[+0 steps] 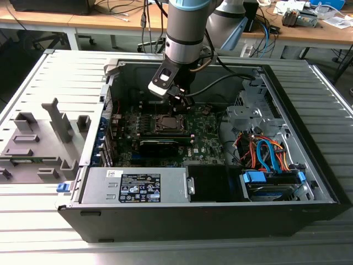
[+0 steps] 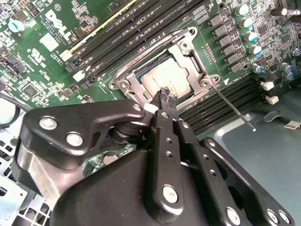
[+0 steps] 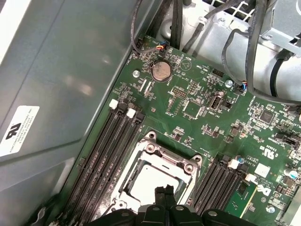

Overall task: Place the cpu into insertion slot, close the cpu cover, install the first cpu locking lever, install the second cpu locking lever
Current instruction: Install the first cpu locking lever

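The cpu (image 2: pixel 164 77) lies flat in the insertion slot (image 1: pixel 167 123), its silver top showing through the window of the cpu cover (image 2: pixel 186 55). The cover rests down over it; in the first wrist view the cpu cover (image 3: pixel 162 155) frames the cpu (image 3: pixel 146 181). A thin metal locking lever (image 2: pixel 233 107) sticks out from one socket corner, slanting over the memory slots. My gripper (image 2: pixel 165 96) is shut with nothing in it, its tip just above the cover's edge. In the exterior view the gripper (image 1: pixel 179 102) hangs slightly behind the socket. The gripper (image 3: pixel 164 190) tips press together over the cpu.
Black memory slots (image 2: pixel 141 28) flank the socket on both sides. A black graphics card (image 1: pixel 160 144) lies in front of it, the power supply (image 1: pixel 135 185) nearer still. Coloured cables (image 1: pixel 265 152) fill the exterior view's right. A grey fixture (image 1: pixel 41 138) stands outside the case.
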`<state>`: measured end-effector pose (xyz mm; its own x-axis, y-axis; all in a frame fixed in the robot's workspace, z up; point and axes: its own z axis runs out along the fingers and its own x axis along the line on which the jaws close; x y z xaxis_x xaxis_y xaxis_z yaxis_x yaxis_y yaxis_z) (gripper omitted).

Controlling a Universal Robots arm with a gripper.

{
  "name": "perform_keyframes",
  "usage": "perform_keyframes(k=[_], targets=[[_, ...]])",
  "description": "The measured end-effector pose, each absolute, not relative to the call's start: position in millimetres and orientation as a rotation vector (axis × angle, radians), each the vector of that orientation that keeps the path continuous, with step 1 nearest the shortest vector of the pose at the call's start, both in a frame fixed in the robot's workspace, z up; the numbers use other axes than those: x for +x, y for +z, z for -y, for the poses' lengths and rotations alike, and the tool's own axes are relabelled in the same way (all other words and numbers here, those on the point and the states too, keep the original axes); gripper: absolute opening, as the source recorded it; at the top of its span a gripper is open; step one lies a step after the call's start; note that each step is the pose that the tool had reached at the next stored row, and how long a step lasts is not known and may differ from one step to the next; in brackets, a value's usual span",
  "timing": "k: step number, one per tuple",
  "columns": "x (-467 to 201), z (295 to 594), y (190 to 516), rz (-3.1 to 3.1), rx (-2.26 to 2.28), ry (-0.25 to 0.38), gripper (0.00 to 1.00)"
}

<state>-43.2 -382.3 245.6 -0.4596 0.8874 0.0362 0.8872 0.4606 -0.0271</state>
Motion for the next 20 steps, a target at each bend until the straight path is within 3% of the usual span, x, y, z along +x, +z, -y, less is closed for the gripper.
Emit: perform_keyframes(k=[20], targets=[[-43.2, 382.3, 245.6, 2.686, -1.542, 0.008, 0.11]])
